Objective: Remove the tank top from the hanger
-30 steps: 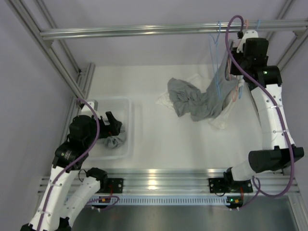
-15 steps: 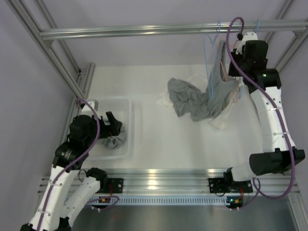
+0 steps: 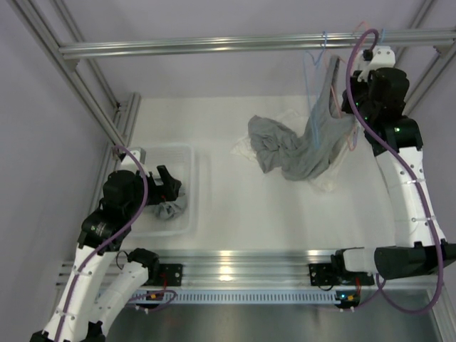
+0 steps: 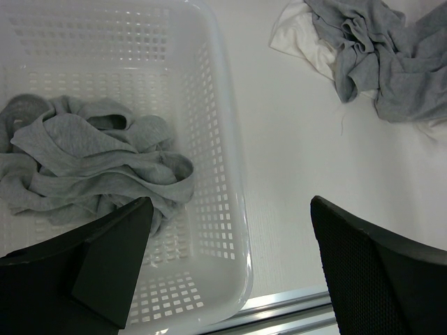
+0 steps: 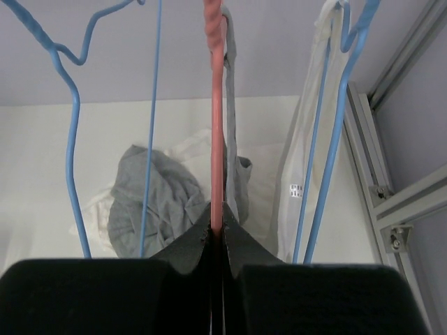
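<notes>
Rightward we have swung our right fingers [image 5: 187, 251], pinched tight on the pink hanger [image 5: 216, 105], seemingly to draw it from the grey tank top [image 3: 317, 142]; left fingers [image 4: 112, 258] idle wide.

Grey tank top [image 3: 314, 142], pink hanger [image 5: 216, 105]

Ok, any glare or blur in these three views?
Top external: bright glare on the near rail, otherwise sharp. Left wrist: basket crisp, left fingers dark and soft. Right wrist: even light, pink hanger clear, right fingers blurred.
</notes>
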Available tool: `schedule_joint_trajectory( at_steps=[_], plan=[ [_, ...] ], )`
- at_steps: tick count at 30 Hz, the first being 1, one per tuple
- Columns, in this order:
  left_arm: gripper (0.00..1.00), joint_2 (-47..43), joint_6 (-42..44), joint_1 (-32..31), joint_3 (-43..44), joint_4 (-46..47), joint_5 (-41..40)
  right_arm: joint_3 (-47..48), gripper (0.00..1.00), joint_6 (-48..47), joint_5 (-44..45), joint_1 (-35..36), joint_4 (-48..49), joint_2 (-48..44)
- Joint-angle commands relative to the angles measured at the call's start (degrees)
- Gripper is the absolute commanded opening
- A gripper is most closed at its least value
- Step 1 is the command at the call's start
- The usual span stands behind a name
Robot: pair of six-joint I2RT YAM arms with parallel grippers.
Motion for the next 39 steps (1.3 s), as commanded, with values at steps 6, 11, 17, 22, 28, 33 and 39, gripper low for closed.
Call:
schedule_joint_trajectory(
  at_steps=[6,11,17,22,28,33,39],
  plan=[
    [0.99,-0.13,0.33,-0.17,-0.38,3.41,0.33,-3.67,0.0,1.46,-1.19,-0.66,10.35,-8.61],
    [0.99,-0.14,0.42,-0.17,-0.38,3.49,0.68,-8.16,0.0,2.25,-1.19,-0.66,8.95,-14.76],
    [0.99,-0.4,2.17,-0.17,0.41,5.25,8.32,-16.25,0.0,4.45,-5.06,-0.75,1.58,-26.96],
    [0.99,3.98,-1.16,-0.26,4.62,7.53,20.09,-13.19,0.0,2.17,-5.94,-0.66,-14.03,-35.41],
    [0.99,9.26,-7.49,-5.51,13.5,13.95,26.36,-4.13,0.0,2.08,-7.32,0.04,-27.78,-41.74],
    [0.99,15.85,-4.69,-28.65,22.55,14.57,14.42,-1.94,0.0,3.13,-23.28,1.1,-28.32,-47.64],
    [0.99,34.46,9.81,-60.94,39.06,14.66,-14.31,3.51,0.0,3.83,-33.71,3.12,-27.7,-47.47]
  ],
)
